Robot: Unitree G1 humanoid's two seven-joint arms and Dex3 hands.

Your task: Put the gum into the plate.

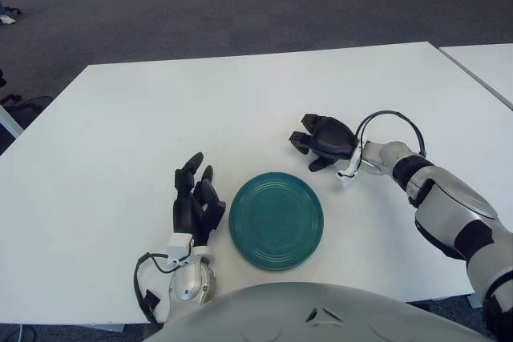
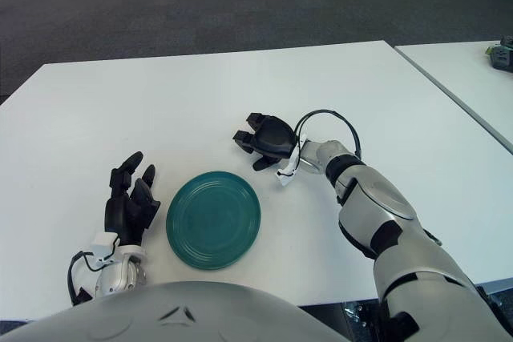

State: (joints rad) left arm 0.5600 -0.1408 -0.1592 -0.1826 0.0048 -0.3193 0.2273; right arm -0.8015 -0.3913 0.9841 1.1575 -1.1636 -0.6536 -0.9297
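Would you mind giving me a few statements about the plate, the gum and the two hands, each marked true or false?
1. The plate is teal and holds nothing. True.
2. The right hand is directly above the plate. False: it is beyond the plate's far right edge, over bare table.
3. The left hand shows to the left of the plate, fingers relaxed and holding nothing. True.
4. The gum lies in plain sight on the table. False: no gum can be seen; the right hand's curled fingers may hide it.
5. A second plate sits on the table. False: there is only one.
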